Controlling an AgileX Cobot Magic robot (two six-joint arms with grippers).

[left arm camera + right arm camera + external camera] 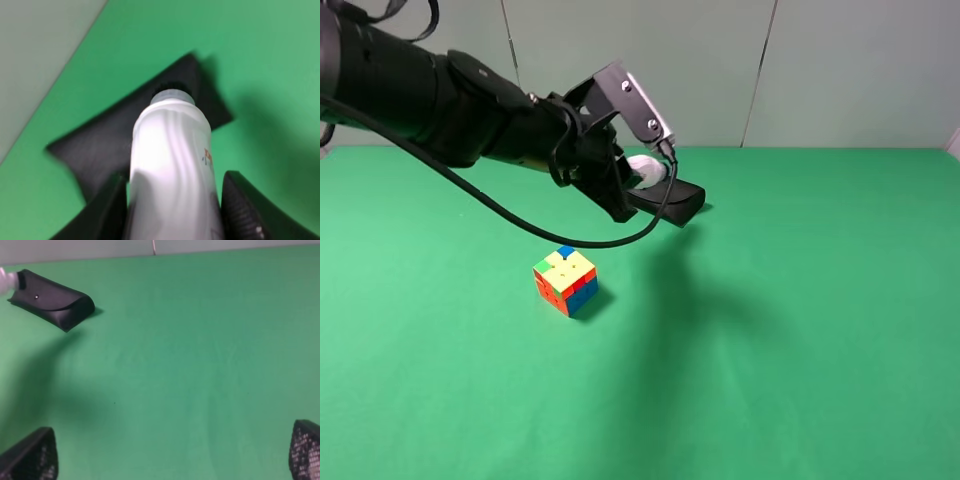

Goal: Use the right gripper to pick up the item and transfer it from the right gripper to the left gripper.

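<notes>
Above glasses case (pixel 676 204): left gripper (pixel 632 190) clamped on item (pixel 170 165), held off table (pixel 800 330). Well clear of glasses case: right gripper (pixel 167 455) spread wide, empty.

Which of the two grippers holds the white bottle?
The left gripper, with the white screwed plate: it grips the bottle; the right gripper is open and empty.

The high camera looks down from the near side across the green table (pixel 800 350) to the far wall (pixel 850 70). The left wrist camera sits close on the bottle (pixel 172 165); all three views share the black case (pixel 52 302).
</notes>
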